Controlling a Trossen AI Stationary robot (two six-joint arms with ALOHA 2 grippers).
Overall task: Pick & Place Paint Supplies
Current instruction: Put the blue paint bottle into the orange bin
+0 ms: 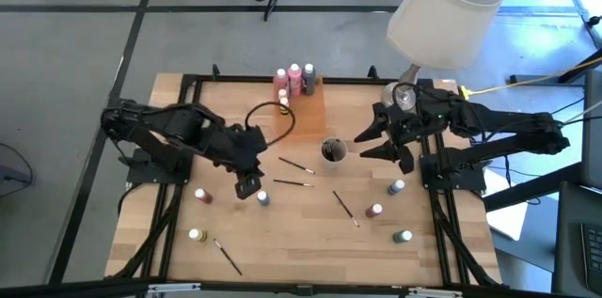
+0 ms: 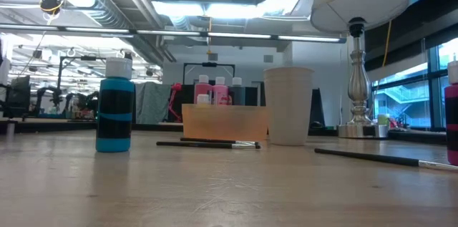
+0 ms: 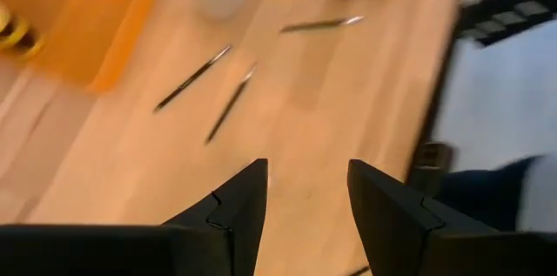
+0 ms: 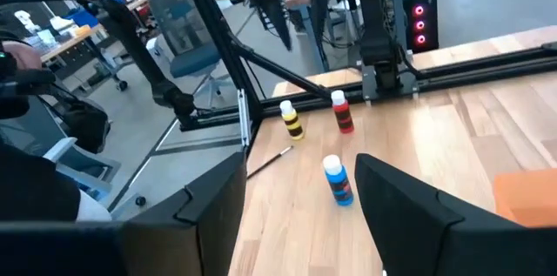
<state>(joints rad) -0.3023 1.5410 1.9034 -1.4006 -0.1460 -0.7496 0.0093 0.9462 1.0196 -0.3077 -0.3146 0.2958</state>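
Tools (image 1: 248,186) (image 1: 373,142) both parted, seemingly empty, above table (image 1: 310,242).

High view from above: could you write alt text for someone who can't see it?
Two dark robot arms reach over a wooden table, left gripper and right gripper both open and empty, amid scattered paint bottles and paintbrushes.

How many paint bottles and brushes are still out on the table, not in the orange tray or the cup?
Paint bottles: 6
Paintbrushes: 4
Total: 10
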